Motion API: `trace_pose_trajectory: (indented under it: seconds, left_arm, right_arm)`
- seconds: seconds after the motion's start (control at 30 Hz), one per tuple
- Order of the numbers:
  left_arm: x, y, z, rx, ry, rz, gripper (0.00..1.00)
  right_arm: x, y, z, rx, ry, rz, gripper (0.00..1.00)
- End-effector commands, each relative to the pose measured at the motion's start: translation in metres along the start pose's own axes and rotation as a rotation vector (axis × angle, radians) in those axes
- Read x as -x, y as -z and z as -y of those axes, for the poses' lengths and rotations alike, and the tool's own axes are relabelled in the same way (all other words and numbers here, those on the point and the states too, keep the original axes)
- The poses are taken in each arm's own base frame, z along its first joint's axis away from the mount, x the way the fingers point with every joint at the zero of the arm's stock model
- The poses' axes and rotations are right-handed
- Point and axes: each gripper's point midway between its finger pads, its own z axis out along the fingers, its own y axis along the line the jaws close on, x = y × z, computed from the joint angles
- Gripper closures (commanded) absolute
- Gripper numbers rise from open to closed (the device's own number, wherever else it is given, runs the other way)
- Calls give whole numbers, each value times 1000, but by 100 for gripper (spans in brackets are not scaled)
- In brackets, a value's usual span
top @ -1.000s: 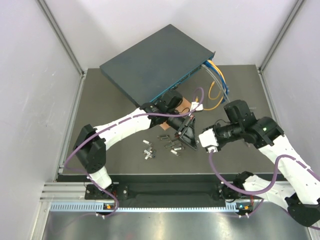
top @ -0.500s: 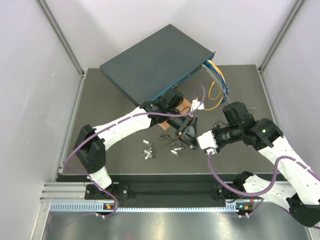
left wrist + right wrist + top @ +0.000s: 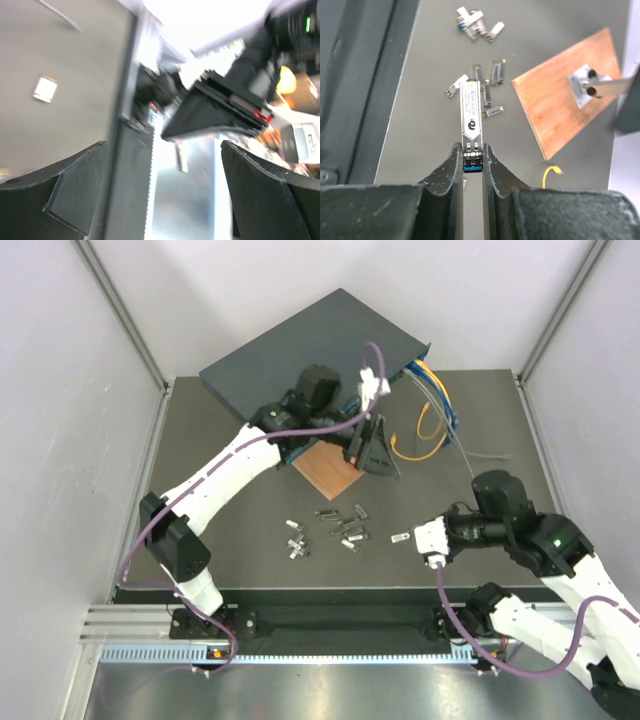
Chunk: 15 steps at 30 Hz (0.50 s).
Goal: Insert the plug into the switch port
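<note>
Reaches the white left arm [image 3: 230, 465] far forward, wrist raised, jaws spread wide. Holds the white right arm [image 3: 545, 540] bent low, jaws pinched on a slim silver metal plug [image 3: 471, 112].

The left arm [image 3: 220, 470] and its spread fingers [image 3: 380, 452] hang over the brown board [image 3: 325, 477], blocking the switch's [image 3: 290, 355] front face. Cables [image 3: 432, 400] crowd that face's right end. Loose plugs [image 3: 340, 528] litter mid-table [image 3: 200, 510]; bare surface runs along the left edge.

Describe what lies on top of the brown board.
A small silver bracket stands near one corner of the board. In the top view the switch hides that corner.
</note>
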Motion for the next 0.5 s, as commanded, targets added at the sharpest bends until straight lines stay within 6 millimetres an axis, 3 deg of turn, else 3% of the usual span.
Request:
trace_pose_trajectory:
  seconds: [0.0, 0.1, 0.13, 0.2, 0.23, 0.27, 0.3, 0.33, 0.4, 0.43, 0.47]
  left_arm:
    - [61, 37, 9, 84, -173, 198, 1]
    - [101, 80, 8, 217, -267, 377, 1]
    - [114, 98, 16, 264, -310, 449, 1]
    - [125, 128, 11, 325, -312, 532, 1]
    - [128, 145, 25, 334, -317, 585, 1]
    - [138, 170, 20, 395, -320, 667, 1]
    - [135, 186, 29, 411, -301, 719, 1]
    - [136, 209, 27, 451, -295, 774, 1]
    - [134, 236, 24, 513, -281, 861, 1]
    - [130, 252, 39, 537, -302, 913, 1]
    - [127, 270, 37, 583, -297, 959, 1]
  right_arm:
    - [11, 4, 29, -171, -100, 41, 100]
    - [0, 0, 56, -288, -287, -5, 100]
    - [-2, -1, 64, -313, -333, -16, 100]
    - [-6, -3, 82, -369, -449, -43, 100]
    - [-6, -3, 88, -388, -479, -48, 100]
    - [-4, 0, 97, -417, -500, -45, 100]
    - [-9, -2, 108, -460, -549, -62, 100]
    - [-11, 0, 115, -488, -573, -68, 100]
    - [-14, 0, 129, -539, -629, -79, 100]
    - [-16, 3, 139, -573, -647, -76, 100]
    - [-14, 7, 148, -597, -661, -69, 100]
